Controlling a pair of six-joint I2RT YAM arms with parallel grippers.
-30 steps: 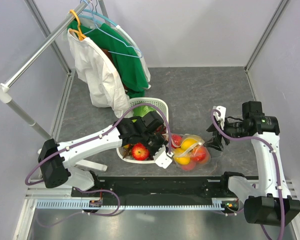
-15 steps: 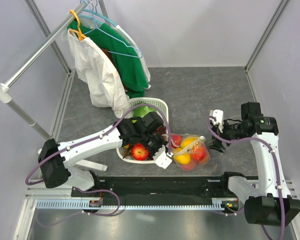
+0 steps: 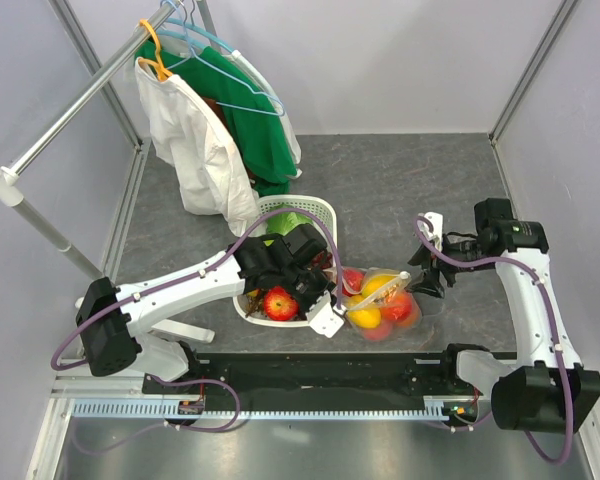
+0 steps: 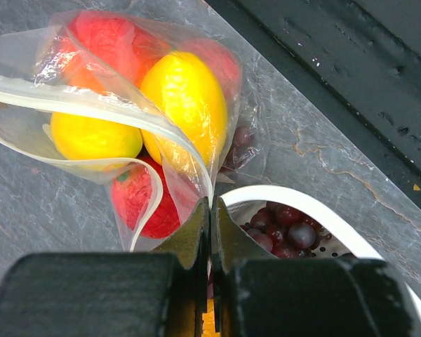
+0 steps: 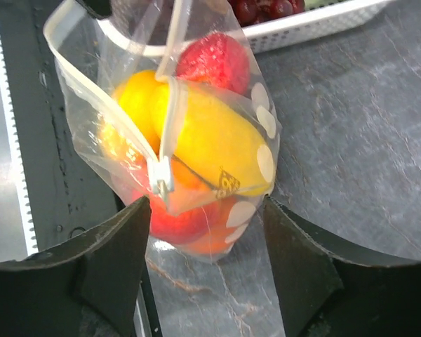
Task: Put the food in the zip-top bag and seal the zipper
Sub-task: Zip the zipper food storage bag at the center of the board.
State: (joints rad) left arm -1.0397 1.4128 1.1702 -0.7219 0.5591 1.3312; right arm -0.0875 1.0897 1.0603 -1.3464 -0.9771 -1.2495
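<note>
The zip-top bag (image 3: 382, 300) lies on the table right of the basket, with red apples, a yellow lemon (image 4: 186, 105) and a mango (image 4: 95, 137) inside. Its mouth is open; the zipper (image 4: 91, 105) runs as a pale strip across the fruit. My left gripper (image 3: 327, 317) is shut on the bag's edge at its near left corner, seen in the left wrist view (image 4: 212, 205). My right gripper (image 3: 426, 281) is open at the bag's right end. In the right wrist view (image 5: 205, 214) the bag (image 5: 217, 140) lies between its fingers, with the white zipper slider (image 5: 160, 184) just ahead.
The white slotted basket (image 3: 320, 212) holds a red apple (image 3: 279, 302), dark grapes (image 4: 284, 228) and a green piece (image 3: 285, 222). A clothes rack with white and green garments (image 3: 220, 130) stands at the back left. A black rail (image 3: 320, 375) runs along the near edge.
My right gripper has barely moved, and the bag's right end lies between its open fingers. The left arm has stayed put, holding the bag.
</note>
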